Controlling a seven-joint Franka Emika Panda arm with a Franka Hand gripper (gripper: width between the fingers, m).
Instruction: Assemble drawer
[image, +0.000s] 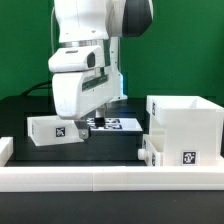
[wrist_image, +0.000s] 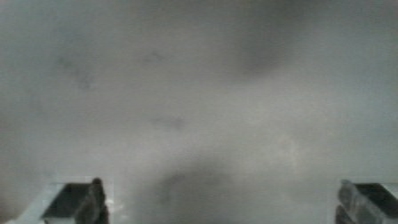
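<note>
A white drawer box (image: 185, 125) with a marker tag stands at the exterior view's right. A smaller white part (image: 150, 152) sits against its front left corner. A white box (image: 52, 130) with a marker tag lies at the exterior view's left. My gripper (image: 86, 123) is low over the table, right beside that box's right end. In the wrist view my gripper (wrist_image: 224, 205) is open, with its fingertips (wrist_image: 80, 200) far apart. A blurred, very close grey-white surface fills the view between them. I cannot tell which part that surface is.
The marker board (image: 118, 123) lies flat on the black table behind my gripper. A long white rail (image: 110, 180) runs along the front edge, with a short white block (image: 5, 148) at its left end. A green wall stands behind.
</note>
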